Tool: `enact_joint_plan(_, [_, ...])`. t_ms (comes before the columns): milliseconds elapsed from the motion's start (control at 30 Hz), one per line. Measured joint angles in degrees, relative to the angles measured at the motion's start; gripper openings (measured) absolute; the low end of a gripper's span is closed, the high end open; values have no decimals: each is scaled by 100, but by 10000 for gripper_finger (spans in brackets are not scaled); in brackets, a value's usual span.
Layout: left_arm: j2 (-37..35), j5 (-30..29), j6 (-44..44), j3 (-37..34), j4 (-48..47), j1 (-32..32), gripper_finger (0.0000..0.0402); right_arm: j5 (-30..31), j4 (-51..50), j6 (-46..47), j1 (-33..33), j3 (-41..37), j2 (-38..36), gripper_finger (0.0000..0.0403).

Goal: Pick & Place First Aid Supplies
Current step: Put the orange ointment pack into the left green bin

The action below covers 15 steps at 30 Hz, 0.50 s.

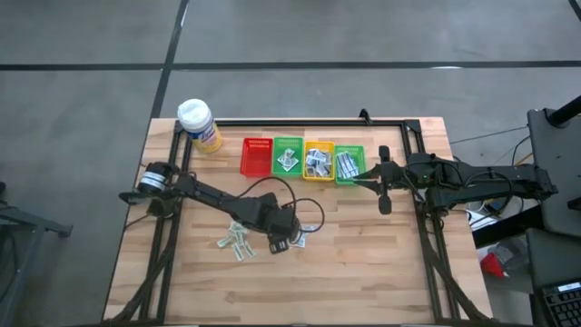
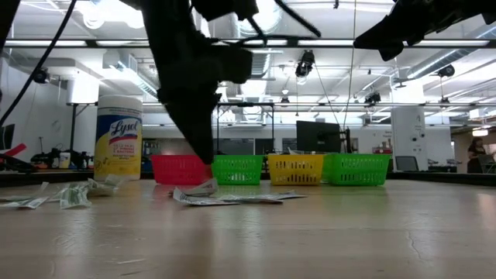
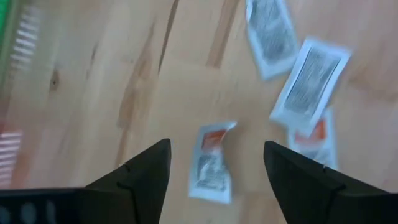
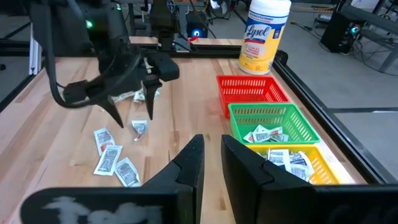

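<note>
Wooden table [image 1: 363,263] with black frame rail along the back edge. Yellow Lysol wipes canister [image 1: 199,125] with white cap stands upright at the back left corner. Beside it a row of four baskets: red basket [image 1: 256,156], green basket [image 1: 288,156], yellow basket [image 1: 318,160], second green basket [image 1: 349,163], side by side.

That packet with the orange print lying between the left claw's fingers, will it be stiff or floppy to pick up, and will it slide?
The orange-print packet is probably floppy: one corner curls up off the wooden table. It looks thin and light, so it may skid on the smooth wood if the open left claw nudges it.
</note>
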Motion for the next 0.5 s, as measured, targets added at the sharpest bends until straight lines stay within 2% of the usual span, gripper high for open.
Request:
enact_joint_plan(267, [-19, 403, 1041, -22, -680, 360, 255, 0, 1, 8, 2, 0, 0, 52])
enact_joint_plan(500, [-74, 1024, 2413, -24, -210, 455, 255, 0, 1, 1, 0, 0, 0, 52])
